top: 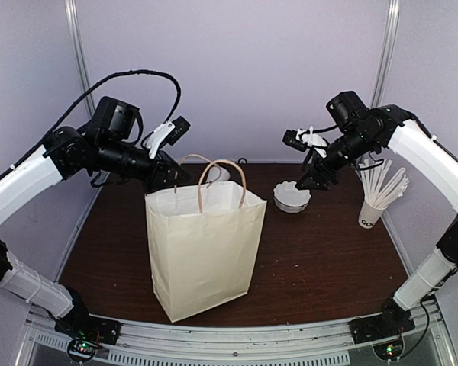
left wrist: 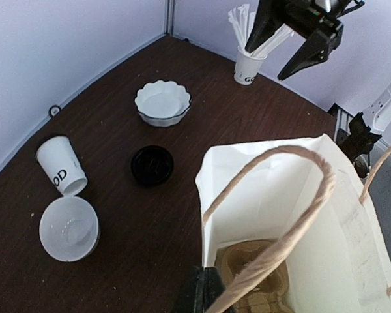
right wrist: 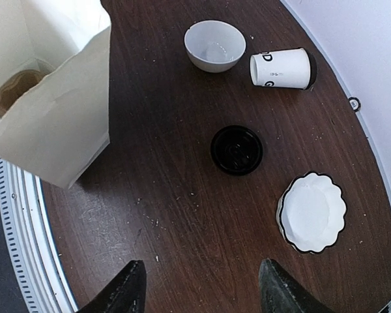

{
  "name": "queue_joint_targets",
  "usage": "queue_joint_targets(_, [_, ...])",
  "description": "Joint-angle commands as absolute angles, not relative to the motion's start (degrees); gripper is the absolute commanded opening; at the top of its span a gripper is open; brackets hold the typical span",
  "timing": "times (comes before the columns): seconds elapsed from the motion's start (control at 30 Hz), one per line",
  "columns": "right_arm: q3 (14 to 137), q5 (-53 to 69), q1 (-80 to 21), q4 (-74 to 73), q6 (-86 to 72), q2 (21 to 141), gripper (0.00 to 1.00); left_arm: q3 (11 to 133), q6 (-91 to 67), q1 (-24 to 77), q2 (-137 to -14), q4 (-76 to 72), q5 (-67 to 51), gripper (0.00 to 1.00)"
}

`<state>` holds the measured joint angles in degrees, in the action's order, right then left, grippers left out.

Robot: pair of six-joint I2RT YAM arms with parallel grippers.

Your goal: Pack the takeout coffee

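Note:
The takeout coffee cup (left wrist: 62, 167) (right wrist: 283, 68) lies on its side on the dark table, white with dark letters. Its black lid (left wrist: 152, 165) (right wrist: 236, 149) is still on it; a small black dish lies flat and apart from it, nearer the middle. A cream paper bag (top: 202, 252) (left wrist: 293, 195) (right wrist: 52, 117) stands upright and open, with a brown cardboard tray (left wrist: 254, 274) at its bottom. My left gripper (top: 172, 174) (left wrist: 212, 293) is shut on the bag's rim at its back left corner. My right gripper (top: 314, 174) (right wrist: 202, 297) hangs open and empty above the table, nearer than the black dish.
A round white bowl (left wrist: 68, 228) (right wrist: 215, 45) sits beside the fallen cup. A scalloped white bowl (top: 291, 197) (left wrist: 163, 102) (right wrist: 311, 212) sits right of the black dish. A cup full of white sticks (top: 372, 210) (left wrist: 249, 65) stands at the far right. Walls close the back and sides.

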<state>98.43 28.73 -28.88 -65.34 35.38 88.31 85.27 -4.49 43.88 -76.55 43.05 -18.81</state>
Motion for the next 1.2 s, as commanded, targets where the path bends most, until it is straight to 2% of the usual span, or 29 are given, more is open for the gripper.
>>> queue_joint_targets(0.0, [97.74,30.25,-28.87,-63.43,34.05,89.25,0.62,81.5,-5.71,41.5,-73.8,47.02,-19.11,0.0])
queue_joint_targets(0.43, [104.72,29.3,-32.1,-61.43,29.97,98.22,0.61,73.93,-5.55,38.16,-64.23,50.49,-3.4,0.0])
queue_joint_targets(0.7, [113.02,28.14,-34.2,-60.91,25.53,105.38,0.61,72.34,-6.11,31.02,-63.96,53.85,2.79,0.0])
queue_joint_targets(0.83, [112.38,28.25,-34.14,-60.84,25.57,104.75,0.61,72.93,-5.74,30.46,-64.34,54.31,5.17,0.08])
queue_joint_targets(0.9, [111.25,27.64,-34.19,-60.35,25.65,103.69,0.62,74.04,-5.74,30.14,-64.55,54.9,7.85,0.07])
queue_joint_targets(1.0, [109.35,26.69,-34.19,-59.49,25.96,102.24,0.62,75.11,-4.96,29.47,-64.07,54.47,7.55,0.0])
queue_joint_targets(1.17, [107.33,25.42,-34.18,-58.79,26.41,100.91,0.62,77.23,-5.23,29.1,-63.6,54.55,9.34,0.0])
